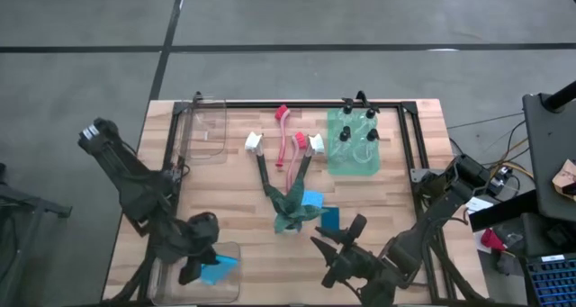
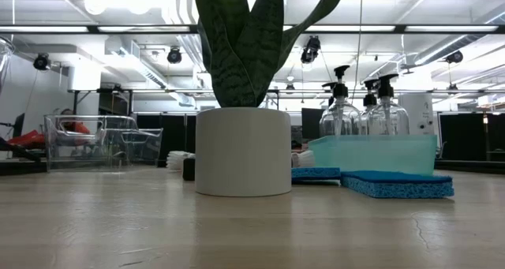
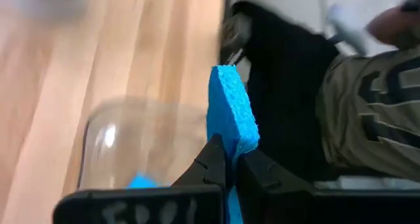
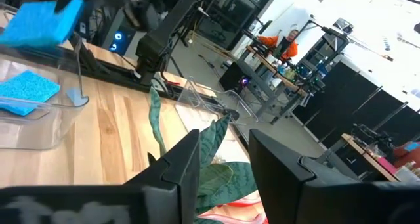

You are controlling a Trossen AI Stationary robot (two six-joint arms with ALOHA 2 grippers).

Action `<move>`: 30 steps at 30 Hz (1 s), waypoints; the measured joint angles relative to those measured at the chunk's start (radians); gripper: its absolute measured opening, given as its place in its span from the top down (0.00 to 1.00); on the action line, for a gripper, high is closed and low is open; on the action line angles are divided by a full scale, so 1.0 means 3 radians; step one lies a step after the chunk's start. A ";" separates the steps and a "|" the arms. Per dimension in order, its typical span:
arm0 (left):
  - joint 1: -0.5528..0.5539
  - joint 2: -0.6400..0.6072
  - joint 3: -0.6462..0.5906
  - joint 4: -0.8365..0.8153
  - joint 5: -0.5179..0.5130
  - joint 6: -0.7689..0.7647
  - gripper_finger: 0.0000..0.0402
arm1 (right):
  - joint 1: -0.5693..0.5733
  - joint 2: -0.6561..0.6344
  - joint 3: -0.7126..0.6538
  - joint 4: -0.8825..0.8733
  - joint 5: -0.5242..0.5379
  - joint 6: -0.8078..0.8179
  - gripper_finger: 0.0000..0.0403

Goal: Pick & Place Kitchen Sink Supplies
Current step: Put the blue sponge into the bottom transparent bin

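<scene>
My left gripper point(image 1: 200, 269) is shut on a blue sponge point(image 3: 231, 112) above the clear bin point(image 1: 171, 284) at the table's near left. Another blue sponge point(image 4: 26, 89) lies flat on that bin's floor. My right gripper point(image 4: 223, 171) stands open near the near edge, level, with nothing between its fingers. A blue sponge point(image 1: 313, 200) and a teal sponge point(image 1: 330, 220) lie flat on the table beside the plant point(image 1: 292, 210). Long-handled brushes with white heads point(image 1: 254, 143) and red heads point(image 1: 282, 113) lie at mid-table. Black-capped bottles point(image 1: 355, 127) stand in a teal tray point(image 1: 335, 163). My left gripper pinches the sponge by one end point(image 3: 228, 148), a finger on each flat face. The rest of the sponge sticks out past the fingertips. The fingers slant downward. The sponge point(image 4: 42, 23) is lifted clear above the bin.
A second clear bin point(image 1: 205, 131) stands at the far left. The plant's white pot point(image 2: 243, 151) stands at mid-table, its leaves spreading toward my right gripper. A black frame point(image 1: 409, 136) borders the far and right sides. Bare wood lies at the left middle.
</scene>
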 joint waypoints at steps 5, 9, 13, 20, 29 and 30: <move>-0.0010 0.0145 -0.0139 -0.0073 0.0448 -0.0482 0.96 | 0.0000 0.0000 -0.0010 -0.0004 0.0029 0.0000 0.71; -0.0015 0.0331 -0.0220 -0.0123 0.0763 -0.0615 0.96 | 0.0010 0.0000 -0.0011 -0.0005 0.0075 -0.0001 0.72; -0.0014 0.0507 -0.0302 -0.0105 0.0999 -0.0691 0.97 | 0.0013 0.0000 -0.0011 -0.0004 0.0076 0.0000 0.71; -0.0011 0.0816 -0.0372 -0.0120 0.1222 -0.0731 0.94 | 0.0015 0.0000 -0.0011 -0.0019 0.0079 0.0064 0.69; 0.0003 0.0954 -0.0372 -0.0125 0.1149 -0.0732 0.82 | 0.0015 -0.0001 -0.0019 -0.0020 0.0079 0.0088 0.71; 0.0004 0.0955 -0.0372 -0.0128 0.1133 -0.0734 0.79 | 0.0015 -0.0001 -0.0020 -0.0021 0.0079 0.0088 0.71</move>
